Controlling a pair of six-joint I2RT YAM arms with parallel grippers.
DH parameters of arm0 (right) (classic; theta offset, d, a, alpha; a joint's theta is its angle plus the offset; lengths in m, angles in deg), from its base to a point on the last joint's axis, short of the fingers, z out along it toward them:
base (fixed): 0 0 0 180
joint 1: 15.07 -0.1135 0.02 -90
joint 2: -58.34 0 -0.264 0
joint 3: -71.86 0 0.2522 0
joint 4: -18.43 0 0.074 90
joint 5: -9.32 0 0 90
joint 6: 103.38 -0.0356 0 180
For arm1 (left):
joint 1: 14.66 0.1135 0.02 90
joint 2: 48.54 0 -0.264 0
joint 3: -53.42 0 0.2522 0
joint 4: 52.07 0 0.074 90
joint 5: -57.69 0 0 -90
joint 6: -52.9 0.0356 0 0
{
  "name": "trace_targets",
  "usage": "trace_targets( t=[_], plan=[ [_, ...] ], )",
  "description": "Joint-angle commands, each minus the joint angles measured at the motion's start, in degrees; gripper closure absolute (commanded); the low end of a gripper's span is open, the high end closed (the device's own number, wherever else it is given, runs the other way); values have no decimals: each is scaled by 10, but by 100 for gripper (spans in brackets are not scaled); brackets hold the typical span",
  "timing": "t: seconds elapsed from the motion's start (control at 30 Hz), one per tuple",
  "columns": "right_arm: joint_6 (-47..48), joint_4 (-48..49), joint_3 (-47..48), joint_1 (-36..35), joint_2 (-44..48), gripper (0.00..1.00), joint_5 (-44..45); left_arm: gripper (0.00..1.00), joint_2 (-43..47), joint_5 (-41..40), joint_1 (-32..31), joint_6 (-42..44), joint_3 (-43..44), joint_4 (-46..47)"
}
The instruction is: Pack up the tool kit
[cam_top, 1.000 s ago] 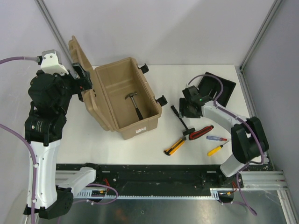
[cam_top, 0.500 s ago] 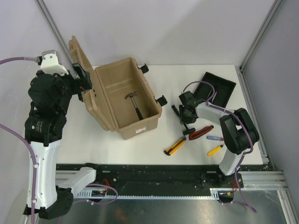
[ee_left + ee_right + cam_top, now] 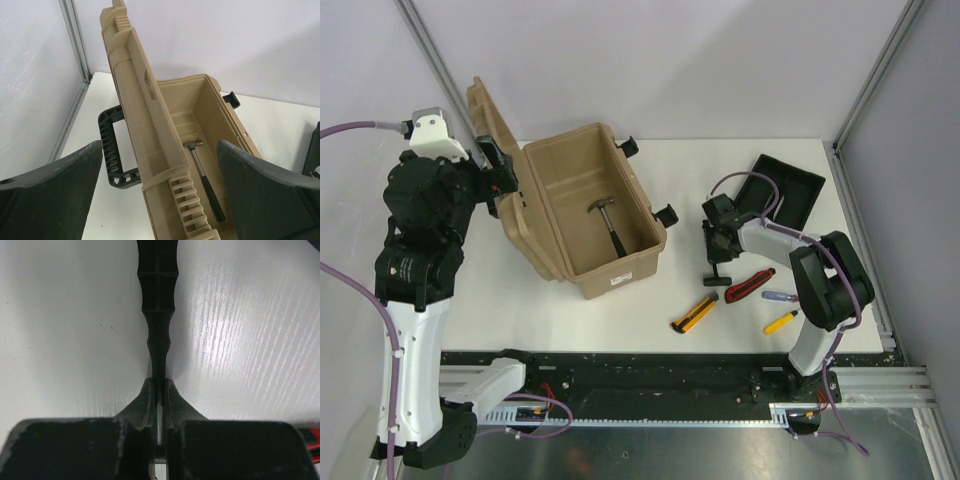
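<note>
Toolbox point(image 3: 630, 268) open on bench point(image 3: 520, 290), its raised lid point(image 3: 145, 130) beyond the wide-apart fingers point(image 3: 55, 195) of left pincer point(image 3: 160, 150), hammer point(image 3: 612, 228) inside. Right pincer point(image 3: 158, 390), well off to its right, clamped on black tool handle point(image 3: 158, 315).

White table point(image 3: 515, 295) enclosed by pale grey walls point(image 3: 670, 60) and aluminium posts point(image 3: 432, 60).

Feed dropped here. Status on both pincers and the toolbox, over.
Left pincer open, short of the lid. Right pincer shut on black tool. Open toolbox, hammer inside. Nothing seen blocking it.
</note>
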Motion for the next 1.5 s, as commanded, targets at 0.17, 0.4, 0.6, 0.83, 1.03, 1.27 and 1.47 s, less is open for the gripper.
trace_targets(
  t=[0.17, 0.4, 0.6, 0.83, 1.03, 1.27, 1.47],
  plan=[
    [5, -9, 78, 19, 121, 100, 48, 1, -1, -14, -2, 11, 6, 22],
    [31, -23, 193, 18, 168, 100, 64, 1, 0, -15, -3, 11, 8, 21],
    [70, -20, 324, -50, 115, 100, 22, 0, 1, -14, -3, 9, 9, 21],
    [59, 11, 428, -161, -4, 100, 6, 1, 8, -9, -3, 1, 3, 22],
    [30, -28, 516, -211, -118, 100, -6, 0, 18, -3, -3, -5, -4, 22],
    [42, -89, 606, -241, -236, 100, -9, 1, 22, 4, -3, -7, -6, 21],
    [31, -131, 637, -242, -309, 100, -10, 1, 22, 8, -2, -6, -7, 21]
  ],
)
